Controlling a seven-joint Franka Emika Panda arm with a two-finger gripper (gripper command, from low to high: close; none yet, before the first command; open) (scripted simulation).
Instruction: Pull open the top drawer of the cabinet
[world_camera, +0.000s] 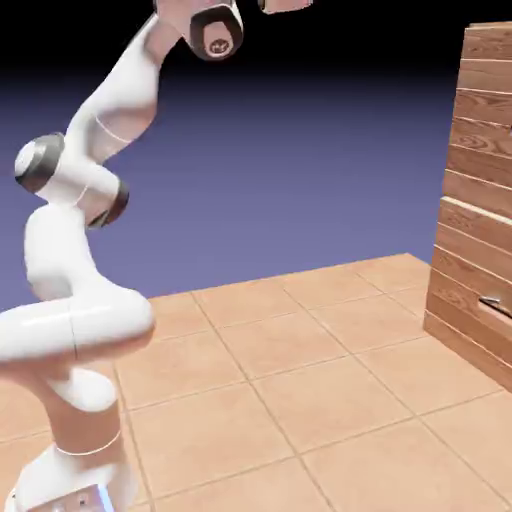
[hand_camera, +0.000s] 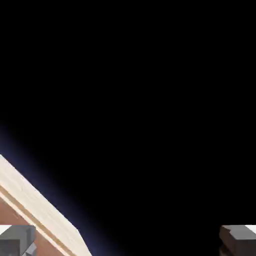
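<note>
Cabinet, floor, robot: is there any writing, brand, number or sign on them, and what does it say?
No word, brand or number can be read in either picture.
Arm: a small dark round mark near its upper end, too small to make out; a pale plate with tiny marks at its base, also too small to read.
Cabinet: none on the part that shows.
Floor: none.
Fingertips in the hand view: none.
</note>
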